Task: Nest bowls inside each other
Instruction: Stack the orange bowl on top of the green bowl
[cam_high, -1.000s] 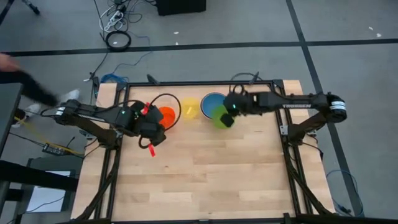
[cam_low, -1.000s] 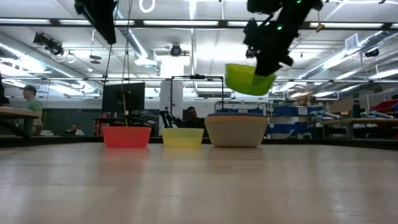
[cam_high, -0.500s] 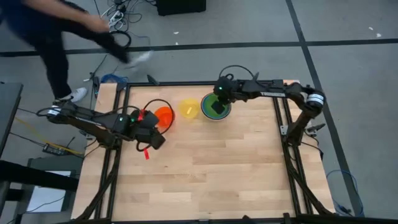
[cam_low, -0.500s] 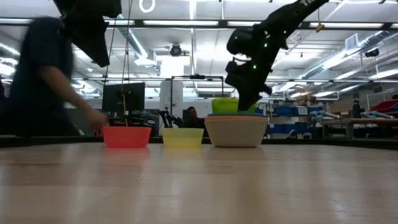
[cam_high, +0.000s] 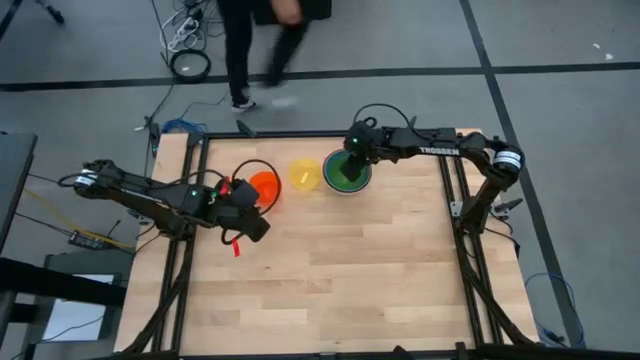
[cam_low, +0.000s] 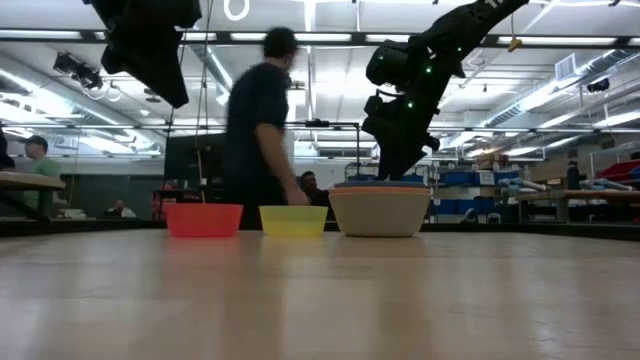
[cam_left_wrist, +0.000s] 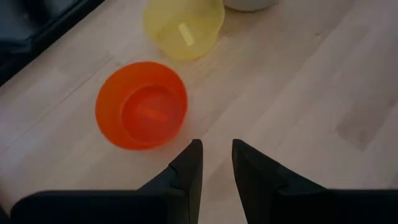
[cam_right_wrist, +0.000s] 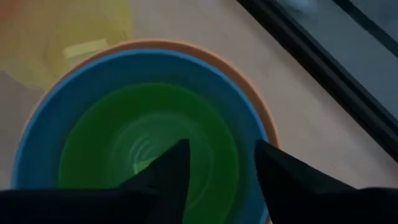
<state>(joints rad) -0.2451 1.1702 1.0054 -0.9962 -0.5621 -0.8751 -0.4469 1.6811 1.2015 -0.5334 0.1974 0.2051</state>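
Note:
A green bowl (cam_right_wrist: 149, 140) sits nested in a blue bowl (cam_right_wrist: 56, 112), which sits in a light orange one (cam_right_wrist: 249, 87). This stack (cam_high: 347, 172) rests at the table's far side on a pale outer bowl (cam_low: 380, 212). My right gripper (cam_right_wrist: 217, 158) hovers open just over the green bowl, pointing down into it. To the stack's left stand a yellow bowl (cam_high: 305, 175) and a small red-orange bowl (cam_left_wrist: 142, 104), each on its base. My left gripper (cam_left_wrist: 216, 165) hangs open above the table, near the red-orange bowl and on its near side, with nothing between its fingers.
Bare wooden tabletop (cam_high: 340, 270) stretches across the near half. A black frame rail (cam_right_wrist: 323, 68) runs along the far edge just behind the stack. A person (cam_low: 258, 130) walks past beyond the far edge.
My right gripper has carried the green bowl toward the table's far left and down over the stack, then let it go. The bowl has dropped into the blue one, its rim no longer showing above the stack in the low view. My left gripper has sunk a little.

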